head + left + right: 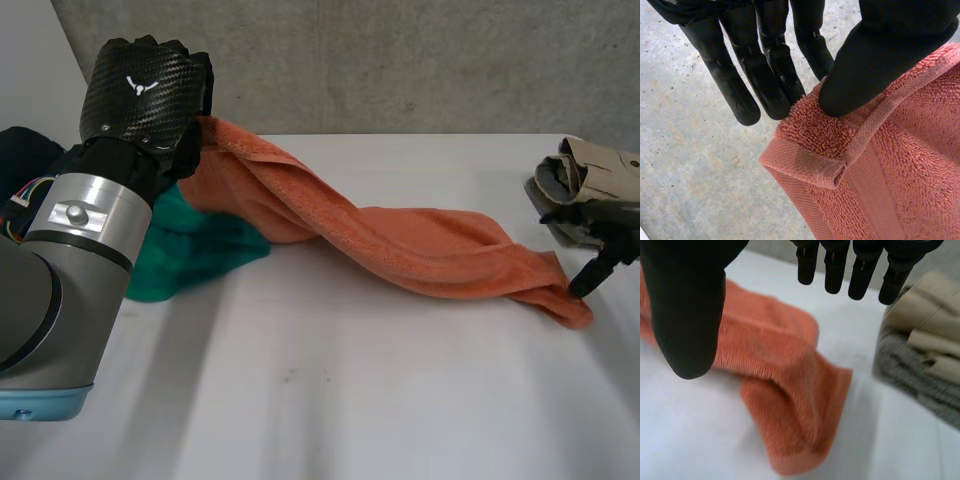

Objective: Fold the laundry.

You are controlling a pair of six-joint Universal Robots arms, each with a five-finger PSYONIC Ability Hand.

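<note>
Across the white table (330, 400), note the orange towel (420, 250) running as a twisted rope from a raised corner at the far left down to a free end (800, 450) lying on the surface at the right. Expect a crooked, bunched fold if spread without first untwisting. Watch the teal cloth (200, 250) lying at the foot of the lifted part: risk of dragging it along on a low sweep. Keep clear of the folded stack (590, 170) of beige and grey items near the free end; easily toppled by a careless reach. Read the left hand (145, 90) as pinching the hemmed corner (815, 150), thumb (875, 65) pressing cloth against straight fingers (765, 85); judge the hold shallow, close to the hem, hence liable to slip under a pull. Read the right hand (612, 240) as spread and holding nothing, poised over the free end. Guard against closing on a mid-fold layer instead of the true corner, which would lock the twist in.
</note>
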